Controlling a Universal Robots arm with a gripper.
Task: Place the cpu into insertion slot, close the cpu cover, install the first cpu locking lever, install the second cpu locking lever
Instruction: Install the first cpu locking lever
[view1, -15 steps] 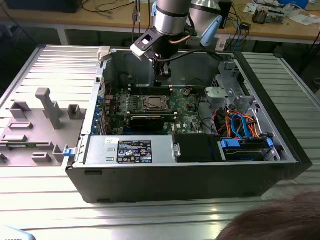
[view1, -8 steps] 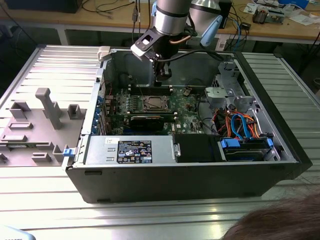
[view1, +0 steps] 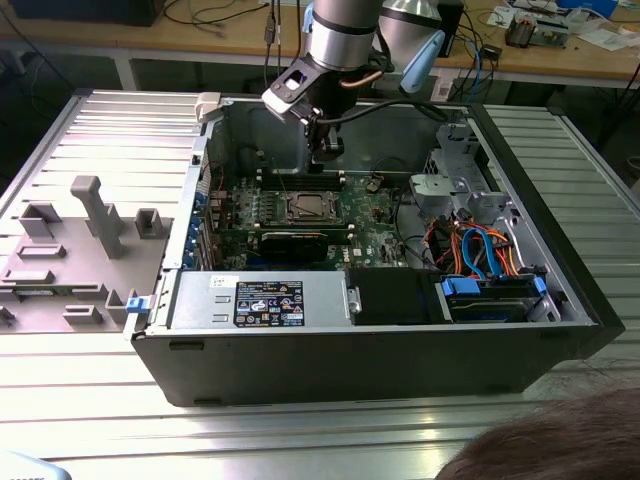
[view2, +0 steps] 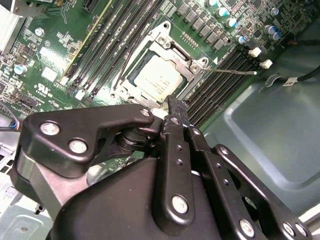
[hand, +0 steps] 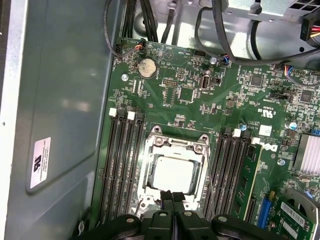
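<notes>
While the arm is hanging inside the open computer case (view1: 380, 375), the gripper (hand: 172, 196) is hovering low over the green motherboard (hand: 190, 112), right at one edge of the insertion slot (hand: 159, 141). Its two black fingers (hand: 166, 197) are pressing flat against each other with nothing between them. The cpu (hand: 174, 175) is lying flat in the slot, pale metal top facing up. The cpu cover (hand: 148, 170) is lying down around the chip as a silvery frame. In the second wrist view, the gripper (view2: 176, 107) is hanging just beside the cpu (view2: 157, 80), and a thin wire lever (view2: 232, 71) is sticking out from one socket corner, reaching across the long black memory slots (view2: 222, 80). In the exterior view, the gripper (view1: 325, 155) is standing above the socket area, toward the case's far wall.
</notes>
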